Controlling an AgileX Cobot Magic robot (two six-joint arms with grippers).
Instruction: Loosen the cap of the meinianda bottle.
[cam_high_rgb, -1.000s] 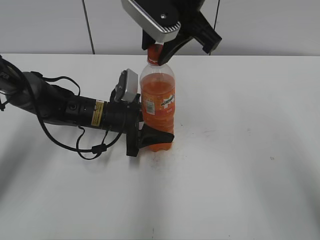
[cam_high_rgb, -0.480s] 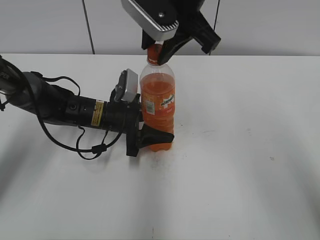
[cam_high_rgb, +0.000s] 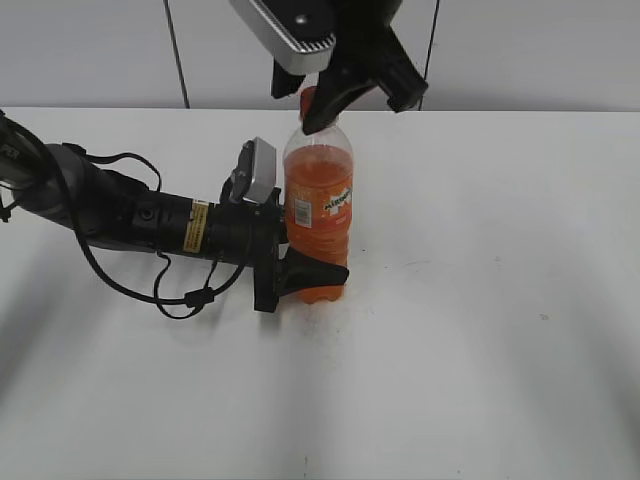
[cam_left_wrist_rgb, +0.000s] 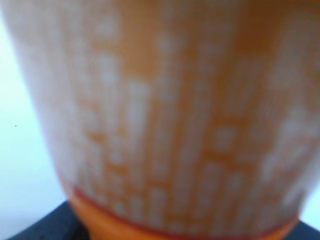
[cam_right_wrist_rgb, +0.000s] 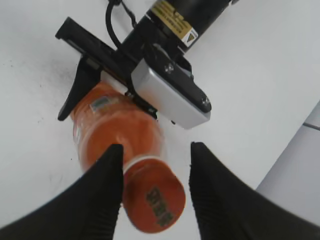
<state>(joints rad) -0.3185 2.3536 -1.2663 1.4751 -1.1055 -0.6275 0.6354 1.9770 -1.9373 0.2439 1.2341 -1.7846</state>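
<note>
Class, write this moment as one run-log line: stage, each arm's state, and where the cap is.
stage: cap release | left gripper: shut on meinianda bottle, low on body | right gripper: jaws open either side of cap | cap: on bottle

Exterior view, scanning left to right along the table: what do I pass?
Left arm lying along the table → its wrist camera → left tool clamped on the base of the meinianda bottle → bare table.
</note>
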